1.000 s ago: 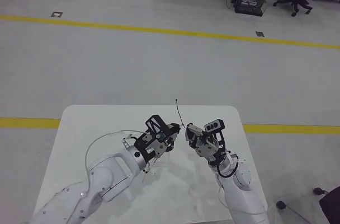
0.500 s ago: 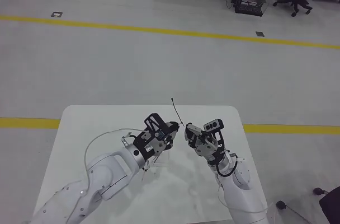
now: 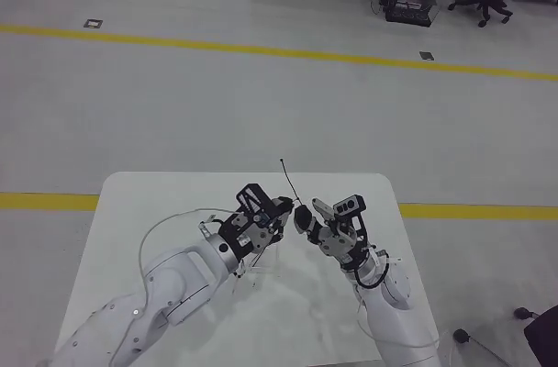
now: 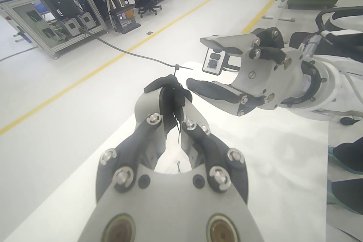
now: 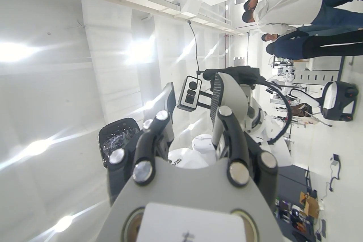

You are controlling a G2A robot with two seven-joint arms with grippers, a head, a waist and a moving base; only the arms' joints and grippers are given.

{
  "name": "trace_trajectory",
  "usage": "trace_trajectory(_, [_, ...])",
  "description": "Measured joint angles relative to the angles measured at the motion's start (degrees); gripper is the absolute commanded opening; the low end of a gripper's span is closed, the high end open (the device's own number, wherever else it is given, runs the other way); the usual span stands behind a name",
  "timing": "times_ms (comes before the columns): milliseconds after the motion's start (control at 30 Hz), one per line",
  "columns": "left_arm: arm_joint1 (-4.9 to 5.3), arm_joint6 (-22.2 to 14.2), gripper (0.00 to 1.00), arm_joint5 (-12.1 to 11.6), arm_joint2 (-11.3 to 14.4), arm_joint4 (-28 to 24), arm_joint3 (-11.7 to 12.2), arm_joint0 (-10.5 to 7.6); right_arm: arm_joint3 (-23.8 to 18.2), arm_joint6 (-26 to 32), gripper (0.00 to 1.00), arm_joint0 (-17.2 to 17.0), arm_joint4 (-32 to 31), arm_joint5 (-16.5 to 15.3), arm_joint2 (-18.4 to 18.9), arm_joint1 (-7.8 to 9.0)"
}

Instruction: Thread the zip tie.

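A thin black zip tie (image 4: 129, 51) is pinched between the fingertips of my left gripper (image 4: 173, 88), which is shut on it. Its strap passes through the small head (image 4: 176, 66), with a short tip poking out beyond and the long tail sticking up and away; the tail is also the fine black line (image 3: 289, 182) over the table's far edge. My right gripper (image 4: 195, 61) faces the left one at close range, open, its jaws either side of the zip tie's tip without touching it. From the right wrist, the right gripper (image 5: 194, 84) is spread, with the tail (image 5: 195, 44) beyond.
The white table (image 3: 169, 197) lies under both arms, which meet above its far middle. A few small zip tie pieces (image 3: 247, 275) lie on it below the left arm. Grey floor with yellow lines (image 3: 261, 50) surrounds the table.
My right gripper has opened, one finger swinging out towards the left gripper. The zip tie's tail has swung slightly to the left.
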Motion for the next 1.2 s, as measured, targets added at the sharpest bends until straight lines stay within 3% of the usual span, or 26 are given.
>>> trace_trajectory(300, [-0.21,0.08,0.00,-1.20,0.31,2.09,0.63,-0.29,0.84,0.29,0.16,0.64,0.22,0.03,-0.15,-0.10])
trace_trajectory(1200, [-0.87,1.58,0.00,-2.58,0.55,4.76,1.18,0.13,1.84,1.00,0.04,0.98,0.80,0.84,0.00,-0.24])
